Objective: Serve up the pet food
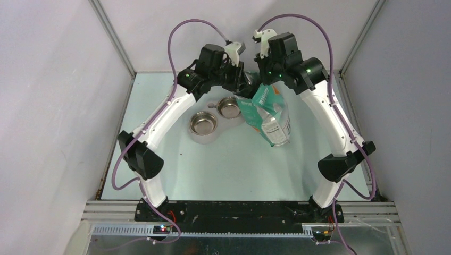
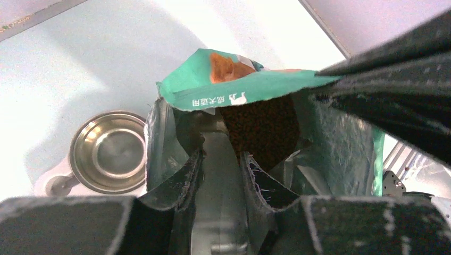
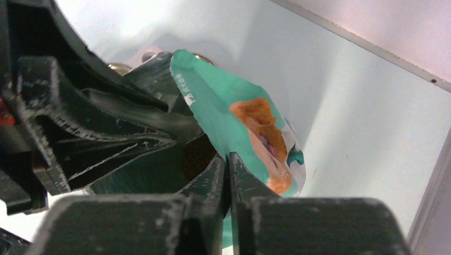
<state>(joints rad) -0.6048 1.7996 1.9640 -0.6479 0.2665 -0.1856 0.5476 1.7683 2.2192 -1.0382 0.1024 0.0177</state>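
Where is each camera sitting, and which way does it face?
Top external: above and behind the robot, looking down; left arm and right arm meet at the bag.
Left wrist: looks past the left gripper into the bag at the pet food.
Right wrist: looks along the right gripper pinching the bag's rim.
All share the bag.

Right gripper (image 3: 228,159) at bottom centre, fingertips pinched on the rim of a teal bag (image 3: 223,106), dark pet food (image 3: 198,156) inside its mouth, left gripper (image 3: 170,133) filling the left of the frame, pale table (image 3: 345,106) at right.
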